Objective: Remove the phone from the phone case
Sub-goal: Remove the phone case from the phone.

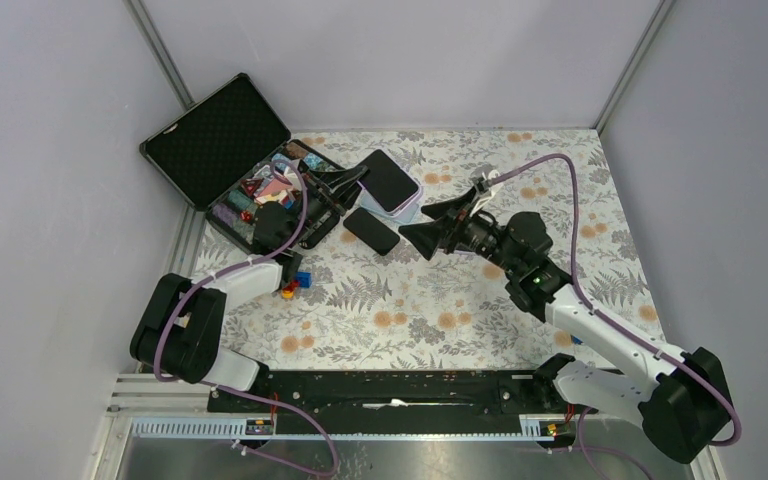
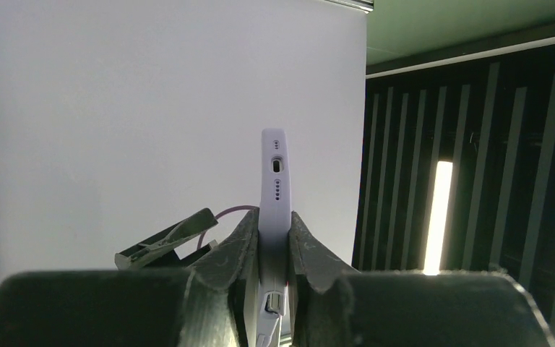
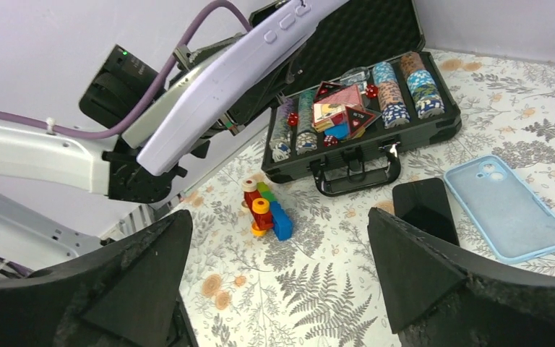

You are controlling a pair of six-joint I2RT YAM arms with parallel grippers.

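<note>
Your left fingers point(image 2: 240, 246) are pinched tight on the lavender phone case point(image 2: 274, 181). They grip it across its thickness near one end, so the rest stands free above the back half of the desk point(image 1: 440, 310). That hold looks deliberate, since it leaves the long edges and the free end exposed for the other arm to work on. From above, the dark face inside the lavender rim reads as the phone point(image 1: 388, 178), so judge it not yet out of the case. Your right fingers point(image 3: 137, 289) stand spread wide with nothing between them. They sit just right of the raised case and point at it, which would suit a reach for its free end or a push on its back.

On the desk close by the raised case lie a bare black handset point(image 3: 425, 210) and a light blue case point(image 3: 509, 213), flat and just beside each other. Treat them as bystanders. At far left the chip case point(image 1: 218, 140) sits open with its lid thrown back. A small block toy point(image 3: 264, 210) stands on the near side of it.

The desk wears a flat cloth printed with ferns and flowers. Plain pale walls point(image 1: 400, 60) close it in on three sides. A black rail point(image 1: 380, 390) runs along the near edge between the arm bases.
</note>
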